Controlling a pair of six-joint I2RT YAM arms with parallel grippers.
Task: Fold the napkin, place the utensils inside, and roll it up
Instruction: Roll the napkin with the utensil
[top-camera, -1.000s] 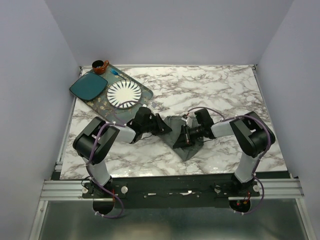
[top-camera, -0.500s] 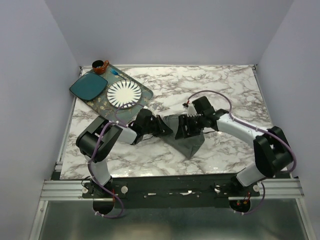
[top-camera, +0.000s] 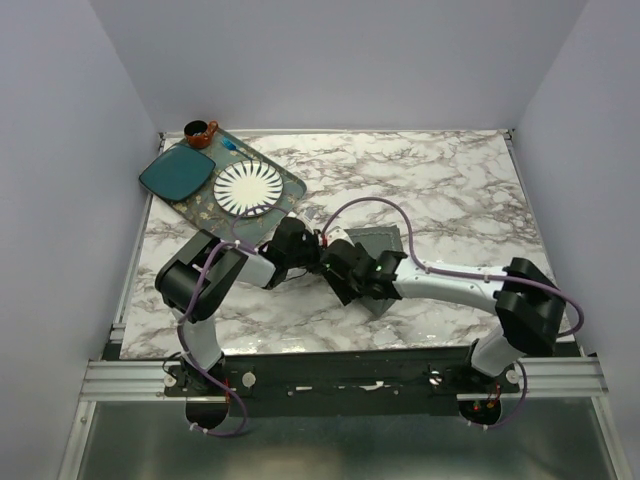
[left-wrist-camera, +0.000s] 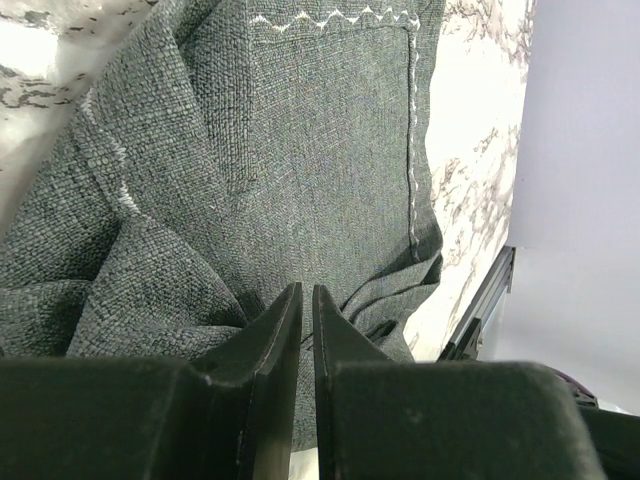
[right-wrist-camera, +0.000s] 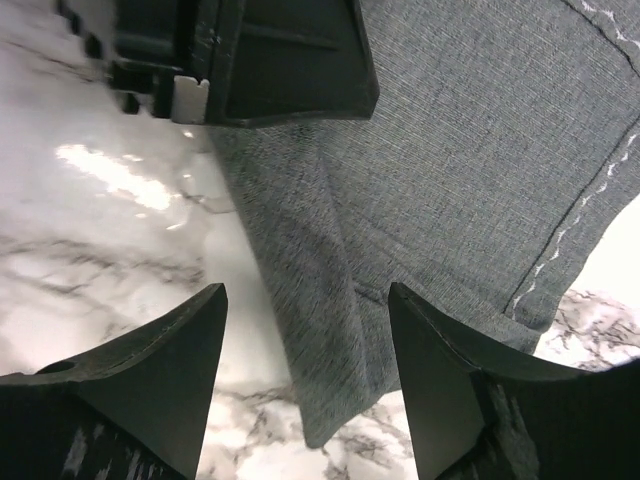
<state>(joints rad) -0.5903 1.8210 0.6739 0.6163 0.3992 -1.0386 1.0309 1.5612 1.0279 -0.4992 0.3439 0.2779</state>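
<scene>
Marbled white and grey, the bench (top-camera: 450, 180) fills the middle of the overhead view, with pale lilac walls on three sides. At its upper left corner a patterned tray (top-camera: 293, 186) carries a teal square plate (top-camera: 177, 173) and a white ribbed plate (top-camera: 247, 188). A small brown cup (top-camera: 200, 133) sits at the tray's far end.

The napkin (top-camera: 385, 245), dark grey and coarsely woven, lies a little below the centre of the frame, rumpled and partly folded over itself. Both arms reach in over it from either side. A purple cable (top-camera: 365, 203) arches above the right arm.

The left pincer (left-wrist-camera: 306, 300) comes from the left to the napkin's left edge. Its fingers are drawn together to a thin slit, pinched on a bunched fold of the cloth, and creases gather at their tips. Beyond them, in the left wrist view, a flatter panel spreads out, edged with white stitching along its top and right side.

The right pincer (right-wrist-camera: 305, 295) hovers just beside the left one with its fingers set wide apart and nothing between them. Below it lie a folded edge of the napkin and glossy bare marble to the left.
</scene>
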